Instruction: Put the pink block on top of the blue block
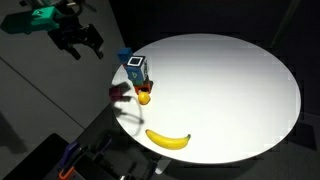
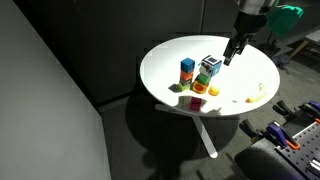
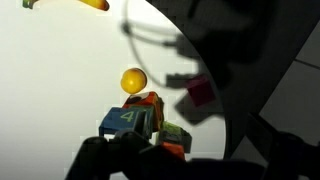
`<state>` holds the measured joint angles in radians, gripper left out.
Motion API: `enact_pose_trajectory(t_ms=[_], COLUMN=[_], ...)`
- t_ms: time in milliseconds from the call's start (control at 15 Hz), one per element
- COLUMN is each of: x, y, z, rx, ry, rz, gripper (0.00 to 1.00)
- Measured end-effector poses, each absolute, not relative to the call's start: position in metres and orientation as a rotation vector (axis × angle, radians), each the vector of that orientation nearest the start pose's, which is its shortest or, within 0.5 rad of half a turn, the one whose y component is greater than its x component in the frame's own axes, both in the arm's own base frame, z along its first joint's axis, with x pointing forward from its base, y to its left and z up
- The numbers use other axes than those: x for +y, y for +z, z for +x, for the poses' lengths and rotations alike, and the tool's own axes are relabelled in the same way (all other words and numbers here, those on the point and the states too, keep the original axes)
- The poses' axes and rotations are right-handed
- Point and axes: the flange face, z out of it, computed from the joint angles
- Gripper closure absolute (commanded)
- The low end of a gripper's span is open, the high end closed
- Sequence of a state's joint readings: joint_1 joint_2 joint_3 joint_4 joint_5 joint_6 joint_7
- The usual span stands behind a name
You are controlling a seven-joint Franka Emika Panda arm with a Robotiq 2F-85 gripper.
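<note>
Pink block (image 3: 202, 92) is seen on table (image 3: 60, 70) near its rim, below & ahead of gripper (image 1: 87, 45), beside orange ball (image 3: 133, 79). Jaws are spread, nothing held. Block is judged light, rigid, prob. smooth; best pinched across opp. flat faces, centred.

My gripper (image 1: 87, 50) hung in the upper left of the frame, fingers apart and empty, beyond the round white table (image 1: 230, 90). Near the table's left rim stood a dark blue box (image 1: 135, 71) (white label showing). An orange ball (image 1: 144, 98) sat just below it, the pink block (image 1: 119, 93) shadowed to its left, and a banana (image 1: 167, 139) lay lower down.
</note>
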<state>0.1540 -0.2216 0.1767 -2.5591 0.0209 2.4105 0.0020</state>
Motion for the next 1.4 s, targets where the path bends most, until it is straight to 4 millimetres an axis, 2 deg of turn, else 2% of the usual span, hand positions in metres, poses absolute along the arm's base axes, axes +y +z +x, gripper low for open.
enact_pose_trajectory(t_ms=[667, 1400], x=[0.172, 0.213], y=[0.305, 0.248], z=[0.467, 0.478], rx=[-0.496, -0.456], ry=[-0.035, 0.039], rz=[-3.099, -3.145], gripper=[0.00, 0.00])
